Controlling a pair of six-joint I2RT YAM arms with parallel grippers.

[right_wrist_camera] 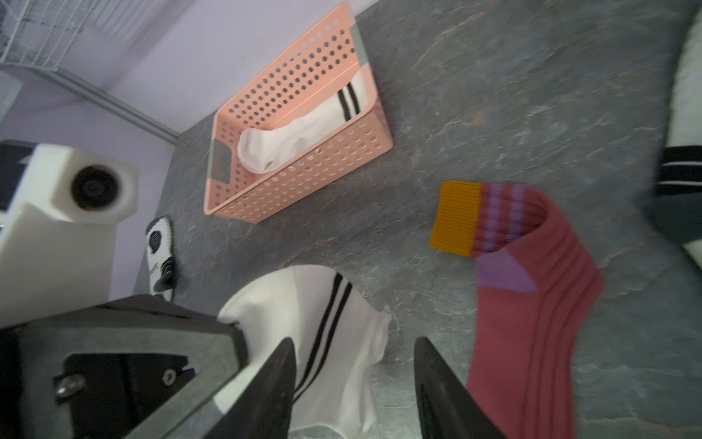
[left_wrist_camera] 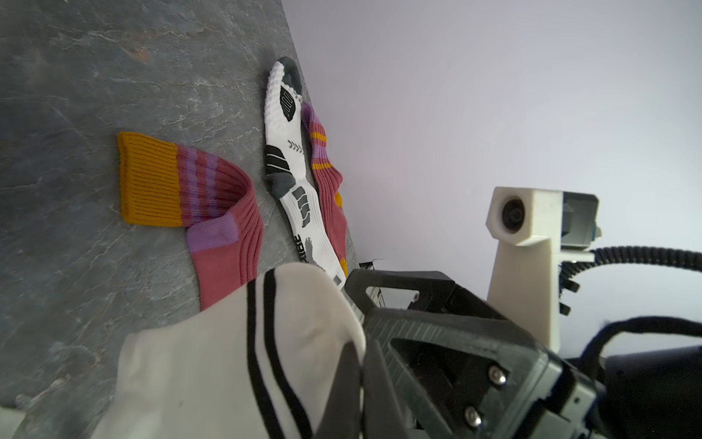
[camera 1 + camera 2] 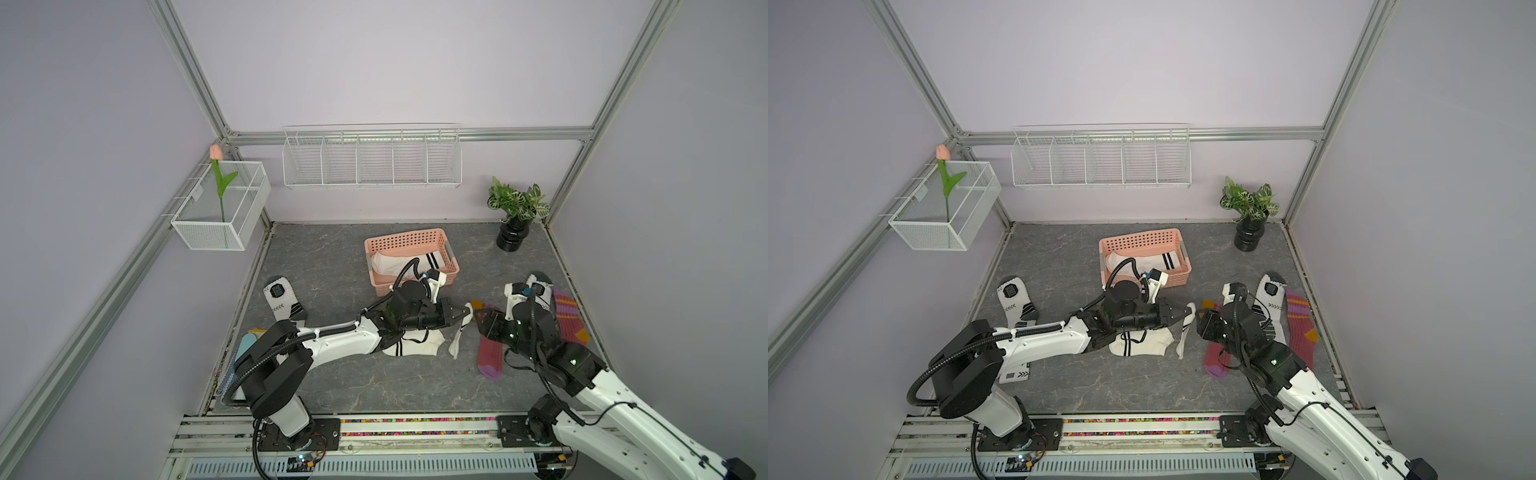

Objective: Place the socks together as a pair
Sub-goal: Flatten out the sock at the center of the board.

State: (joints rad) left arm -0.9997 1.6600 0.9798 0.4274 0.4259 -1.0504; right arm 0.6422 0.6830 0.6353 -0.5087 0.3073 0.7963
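At ctr of table (image 3: 353, 386), L jaws pinch white striped sock (image 2: 212, 361); R jaws apart, empty.

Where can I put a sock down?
Bare tabletop lies between the pink basket and the potted plant, between the basket and the far-left sports sock, and along the front edge. It is crowded at the right, where maroon socks and a second sports sock lie under the right arm, and mid-table, where the left gripper holds a white striped sock beside another.
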